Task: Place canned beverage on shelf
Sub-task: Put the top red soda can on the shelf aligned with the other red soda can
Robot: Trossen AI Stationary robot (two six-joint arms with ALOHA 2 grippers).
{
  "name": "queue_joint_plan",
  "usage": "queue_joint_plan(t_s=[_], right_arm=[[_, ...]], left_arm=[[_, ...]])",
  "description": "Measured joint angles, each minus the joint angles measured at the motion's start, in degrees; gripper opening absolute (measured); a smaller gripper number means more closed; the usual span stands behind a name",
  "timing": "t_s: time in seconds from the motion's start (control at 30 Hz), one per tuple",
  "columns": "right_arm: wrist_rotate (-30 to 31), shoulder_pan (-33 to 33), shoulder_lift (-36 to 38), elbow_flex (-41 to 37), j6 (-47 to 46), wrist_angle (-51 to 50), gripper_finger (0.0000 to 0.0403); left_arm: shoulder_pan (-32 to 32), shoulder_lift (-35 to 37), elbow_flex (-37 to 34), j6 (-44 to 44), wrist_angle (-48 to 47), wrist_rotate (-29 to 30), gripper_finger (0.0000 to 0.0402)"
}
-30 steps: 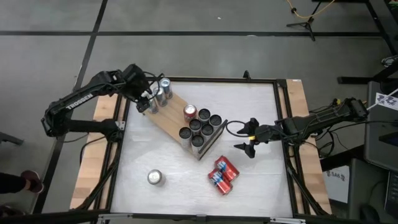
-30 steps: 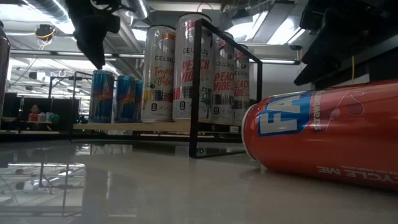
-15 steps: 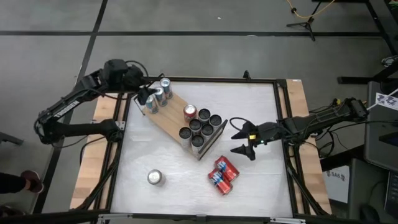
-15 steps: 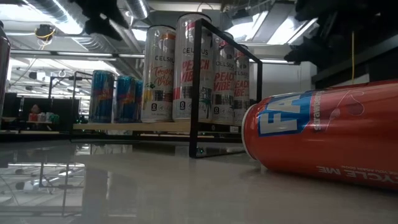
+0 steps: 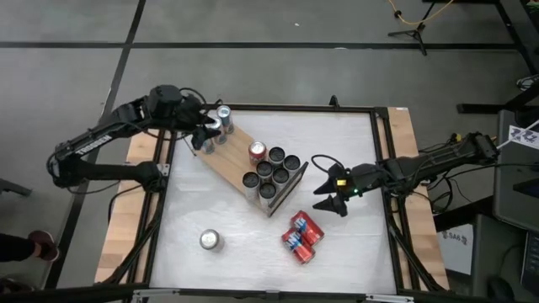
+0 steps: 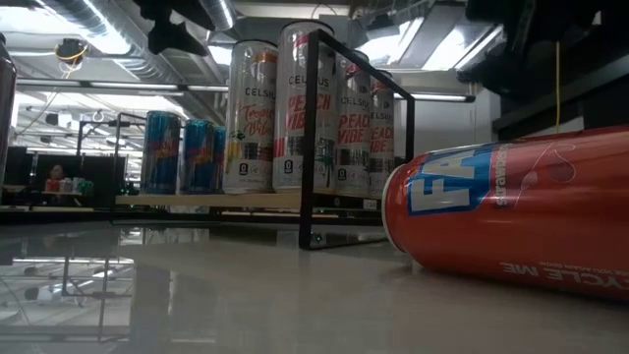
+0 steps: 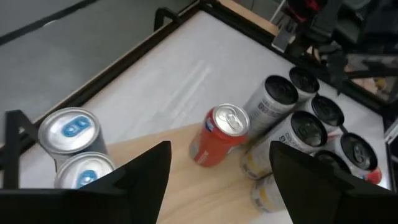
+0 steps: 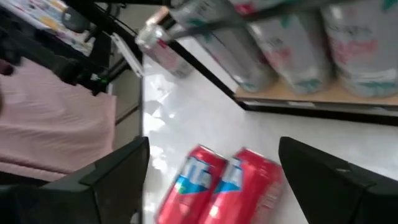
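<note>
The shelf (image 5: 232,160) is a light-wood board on a black wire frame, lying aslant at the table's far middle. On it stand two or three blue-topped cans (image 7: 68,130) at its far-left end, a red can (image 7: 221,134) mid-board and several black-topped tall cans (image 5: 271,175) at its right end. Two red cans (image 5: 301,236) lie on their sides on the table, right of centre. A silver can (image 5: 210,241) stands near the front. My left gripper (image 5: 205,135) hangs open above the shelf's far-left end. My right gripper (image 5: 322,183) is open above the table, between the shelf and the lying red cans (image 8: 224,183).
Wooden side rails and a black frame (image 5: 383,168) border the white tabletop. Bare tabletop lies along the far edge and at the near left around the silver can. In the low view the nearest lying red can (image 6: 511,216) fills the right foreground.
My left gripper has risen from beside the blue-topped cans and tipped from pointing down toward more level, its fingers staying equally wide. My right gripper has risen slightly and rolled and tipped up, still open. No can has moved.
</note>
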State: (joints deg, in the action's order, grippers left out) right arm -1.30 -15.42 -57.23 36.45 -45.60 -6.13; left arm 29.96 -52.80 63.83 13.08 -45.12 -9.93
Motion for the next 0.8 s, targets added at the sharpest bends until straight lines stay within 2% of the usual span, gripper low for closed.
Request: queue_joint_plan(t_s=[0.17,0.43,0.63,0.8], right_arm=[[-1.14,-0.69,-0.03,3.03,-0.26,0.09,0.0353],[2.39,-7.81,-4.60,7.85,-2.13,-0.72,0.0353],[5.31,-12.48,-11.17,13.29,-7.19,-8.62,0.0353],[7.25,-14.04,-16.70,17.98,-12.55,-17.57,0.0353]], left_arm=[[-4.21,-1.64,0.00,-0.11,2.49,2.62,0.0266],[-10.44,-4.29,0.00,-3.06,11.62,4.41,0.0266],[-14.02,-5.58,0.00,-3.21,17.96,4.92,0.0266],[-16.56,-5.99,0.00,-3.21,18.83,4.94,0.0266]])
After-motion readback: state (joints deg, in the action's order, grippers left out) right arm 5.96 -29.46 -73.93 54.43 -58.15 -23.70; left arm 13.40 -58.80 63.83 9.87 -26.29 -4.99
